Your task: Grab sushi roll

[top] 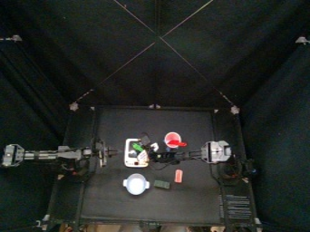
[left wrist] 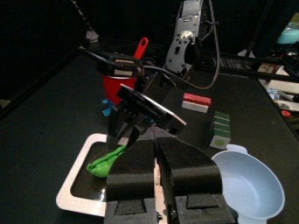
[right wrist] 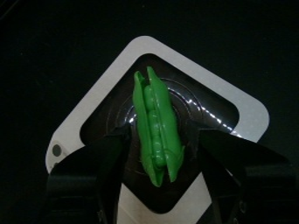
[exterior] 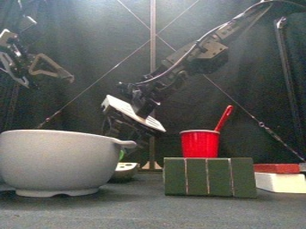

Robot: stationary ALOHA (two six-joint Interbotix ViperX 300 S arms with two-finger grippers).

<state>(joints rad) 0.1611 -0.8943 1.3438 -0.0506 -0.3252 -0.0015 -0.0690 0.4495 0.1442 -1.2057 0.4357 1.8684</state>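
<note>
The sushi roll lies on the table to the right. My right gripper [right wrist: 156, 168] reaches across the table and is open over a bright green pod [right wrist: 155, 131], which lies on the white tray [right wrist: 233, 105]. In the left wrist view the right gripper [left wrist: 126, 140] hangs over the tray [left wrist: 82, 175] with the green pod [left wrist: 107, 162] below it. In the top view it is over the tray [top: 130, 145]. My left gripper [left wrist: 160, 171] is held above the table's left side, part open and empty.
A red cup [left wrist: 117, 85] with a red spoon stands to the right of the tray. A pale blue bowl [left wrist: 251, 179] sits near the front, large in the front view [exterior: 60, 161]. A dark green block [exterior: 209, 176] and a small red block [left wrist: 197, 101] lie to the right.
</note>
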